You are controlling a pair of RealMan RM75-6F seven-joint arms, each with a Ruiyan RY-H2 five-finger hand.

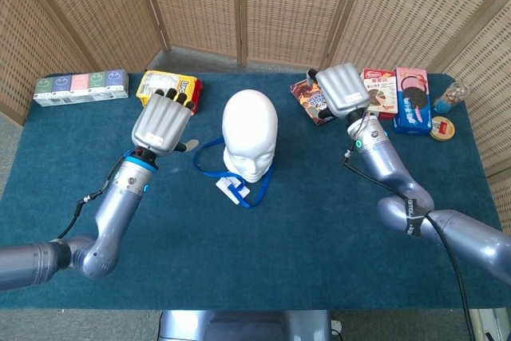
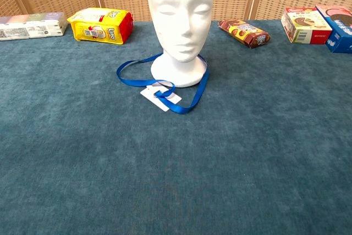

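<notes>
1. Our left hand [image 1: 162,122] hovers left of centre in the head view, fingers spread and holding nothing.
2. Our right hand [image 1: 343,93] sits at upper right, fingers apart, empty, just beside a brown snack packet [image 1: 307,101].
3. The blue lanyard [image 2: 165,81] lies slack on the blue tablecloth [image 2: 220,163], looped round the base of the white mannequin head [image 2: 180,15] at frame centre.
4. Its white badge [image 2: 157,96] lies flat just in front of the base.

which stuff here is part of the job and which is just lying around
In the work:
- blue lanyard with its white badge, lying on the cloth around the base
- white foam head
- left hand and right hand, both holding nothing

Lying about:
- yellow packet
- brown biscuit packet
- snack boxes
- tissue packs
</notes>
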